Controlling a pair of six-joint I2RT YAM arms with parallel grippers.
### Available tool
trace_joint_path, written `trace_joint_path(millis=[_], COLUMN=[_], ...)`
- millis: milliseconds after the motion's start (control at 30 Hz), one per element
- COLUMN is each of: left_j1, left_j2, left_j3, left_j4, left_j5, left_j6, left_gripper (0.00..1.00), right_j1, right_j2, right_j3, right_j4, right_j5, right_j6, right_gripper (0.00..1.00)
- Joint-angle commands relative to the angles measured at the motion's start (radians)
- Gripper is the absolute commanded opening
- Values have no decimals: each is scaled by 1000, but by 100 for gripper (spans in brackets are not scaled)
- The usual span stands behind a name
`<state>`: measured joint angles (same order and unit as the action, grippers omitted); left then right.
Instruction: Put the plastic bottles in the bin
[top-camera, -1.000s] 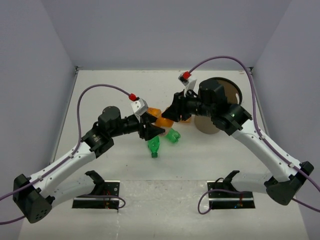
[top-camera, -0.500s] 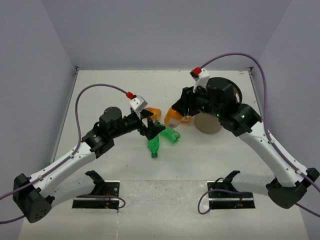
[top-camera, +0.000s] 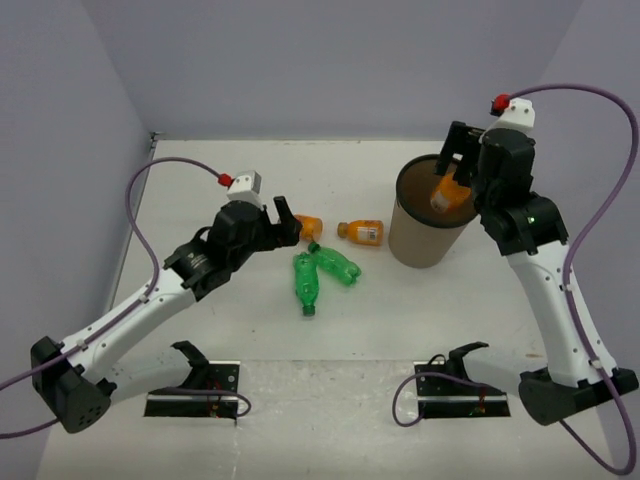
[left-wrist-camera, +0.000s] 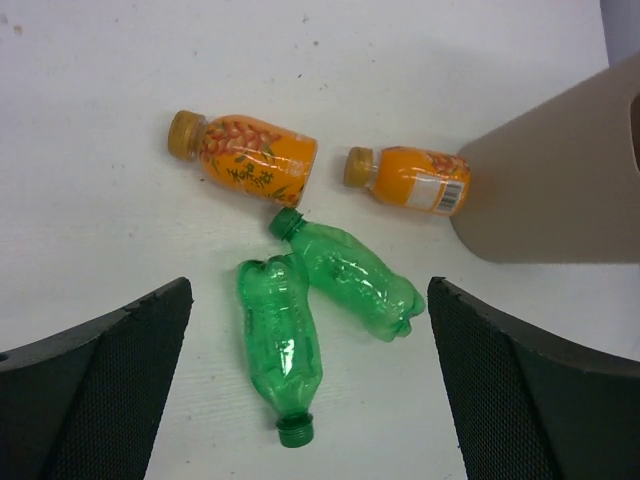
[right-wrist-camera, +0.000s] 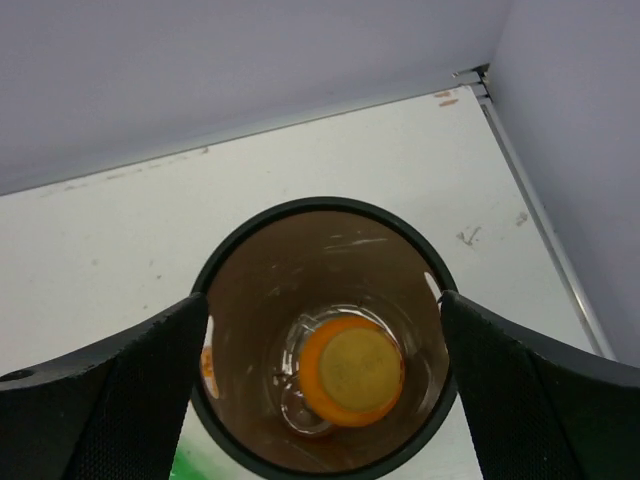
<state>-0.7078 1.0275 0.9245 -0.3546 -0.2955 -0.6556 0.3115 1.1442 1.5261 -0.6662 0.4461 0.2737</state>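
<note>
On the table lie two labelled orange plastic bottles (left-wrist-camera: 250, 160) (left-wrist-camera: 415, 180) and two green ribbed ones (left-wrist-camera: 283, 345) (left-wrist-camera: 355, 280), the green pair touching in a V. My left gripper (left-wrist-camera: 310, 400) hovers open above the green pair, holding nothing; in the top view it (top-camera: 284, 226) sits just left of an orange bottle (top-camera: 308, 227). The brown bin (top-camera: 420, 240) stands at the right. Directly over its mouth my right gripper (right-wrist-camera: 325, 390) is open and empty. Inside the bin (right-wrist-camera: 300, 260) an orange bottle (right-wrist-camera: 350, 372) shows cap up, free of the fingers, with something clear under it.
The bin's black rim (right-wrist-camera: 320, 203) shows in the middle of the right wrist view. White walls close in the table at the back and on both sides. Two black mounts (top-camera: 195, 385) (top-camera: 455, 385) sit at the near edge.
My right gripper carried an orange bottle from the pile up over the bin and opened; the bottle is now inside. My left gripper opened and drew back left from the bottles.
</note>
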Motion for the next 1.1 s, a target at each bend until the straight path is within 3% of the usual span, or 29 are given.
trace_joint_path(millis=[0, 167, 333, 433, 500, 633, 1067], left_j1=[1, 1, 1, 1, 1, 10, 93], left_j2=[121, 253, 351, 472, 590, 727, 953], left_j3=[158, 342, 362, 456, 575, 654, 643], left_j4=[-217, -394, -428, -440, -539, -575, -397], left_j5=[-139, -157, -209, -195, -200, -186, -50], left_j6=[-300, -542, -801, -838, -874, -966, -969], left_gripper=[100, 100, 100, 100, 100, 100, 95], right_j1=[-5, -3, -2, -2, -2, 0, 24], right_j2=[57, 8, -76, -107, -127, -170, -262], right_j3=[22, 0, -52, -79, -101, -142, -199], right_j4=[11, 8, 10, 1, -3, 8, 39], right_j5=[114, 80, -29, -72, -104, -165, -270], right_j6=[-7, 18, 44, 44, 41, 38, 27], right_gripper=[99, 99, 99, 99, 99, 99, 99])
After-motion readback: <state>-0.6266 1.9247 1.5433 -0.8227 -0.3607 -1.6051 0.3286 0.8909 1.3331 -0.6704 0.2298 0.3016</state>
